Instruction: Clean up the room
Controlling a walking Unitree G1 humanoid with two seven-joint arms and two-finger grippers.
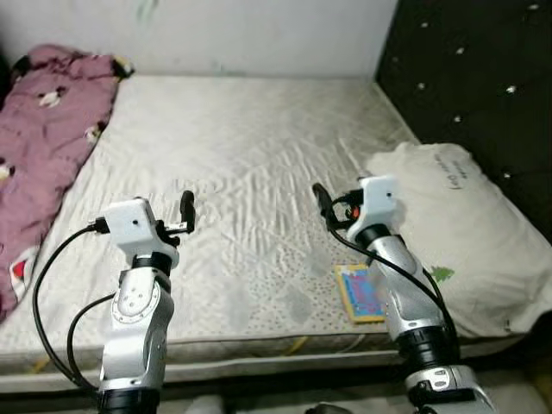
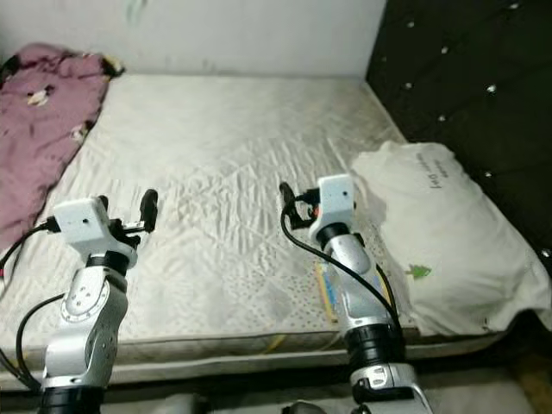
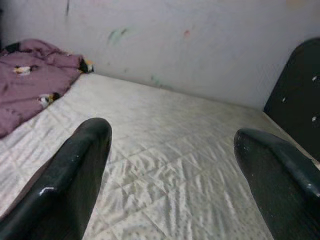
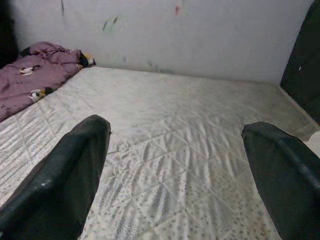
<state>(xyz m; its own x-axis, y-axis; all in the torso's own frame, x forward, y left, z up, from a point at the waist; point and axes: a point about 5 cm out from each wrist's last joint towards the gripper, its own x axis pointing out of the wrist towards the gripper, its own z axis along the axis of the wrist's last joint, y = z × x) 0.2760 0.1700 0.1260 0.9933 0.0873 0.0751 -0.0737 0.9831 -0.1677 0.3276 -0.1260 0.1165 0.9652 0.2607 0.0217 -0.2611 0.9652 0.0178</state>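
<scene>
You're facing a bare quilted mattress (image 1: pixel 250 172). A purple blanket (image 1: pixel 43 147) is bunched on its left, a white pillow (image 1: pixel 448 224) on its right, a small book (image 1: pixel 360 293) just beside that. Left gripper (image 3: pixel 172 165) and right gripper (image 4: pixel 175 165) hover over it, fingers spread apart, holding nothing.

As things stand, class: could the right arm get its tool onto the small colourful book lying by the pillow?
Probably yes. The book lies flat on the mattress just beneath the right arm, beside the pillow. The right tool hovers open above, with nothing lying between them.
</scene>
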